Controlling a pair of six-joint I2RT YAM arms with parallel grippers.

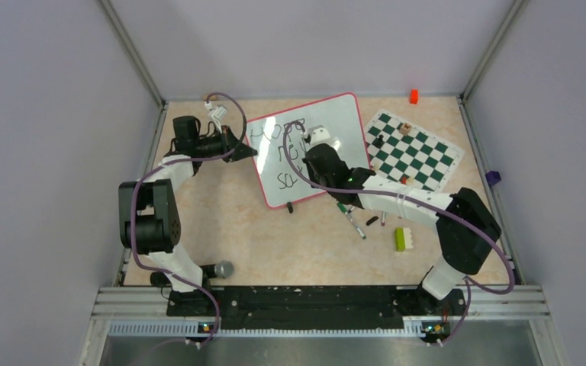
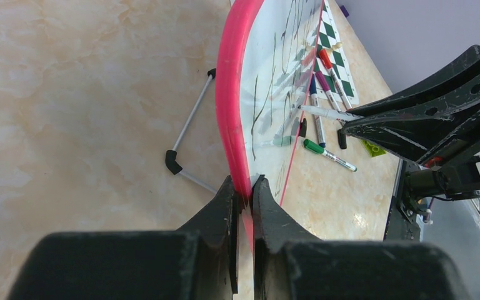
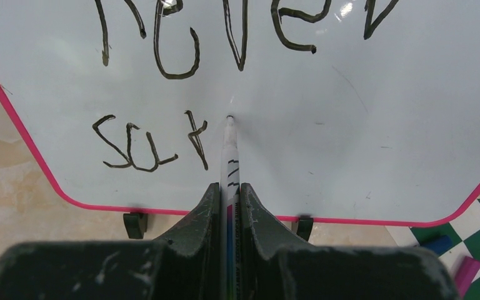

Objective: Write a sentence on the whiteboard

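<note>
Pinching a white marker [image 3: 229, 150] between jaws drawn nearly together, the right gripper [image 3: 228, 187] is holding it along its own axis, tip forward. The tip is meeting the whiteboard [image 3: 362, 131] just right of the last written stroke.

Entry, left gripper [image 2: 244, 187]: jaws are closing narrowly on the board's red-pink rim at its left edge, one finger on each face.

Entry, whiteboard: it is sitting at the far middle of the table [image 1: 229, 229], turned at an angle, between the left gripper and the chess mat [image 1: 414, 150], which is lying just beside its right edge. Two small black clips [image 3: 135, 224] are showing along the near edge.

Entry, the sentence [image 3: 181, 44]: dark handwritten lettering is running in three lines. The middle line is reading "never"; the bottom line is reading roughly "sur", with the marker tip beside it. The top line is partly hidden by the right arm in the overhead view.

Entry, other items:
- Loose markers [image 1: 353, 219] are lying on the table near the board's near right corner, a green-capped one [image 2: 328, 155] among them.
- A yellow-green block [image 1: 401, 239] is lying close to the right arm.
- An orange block [image 1: 413, 96] is sitting at the far edge.
- A grey rod with black ends [image 2: 190, 119] is lying beside the board's rim.
</note>
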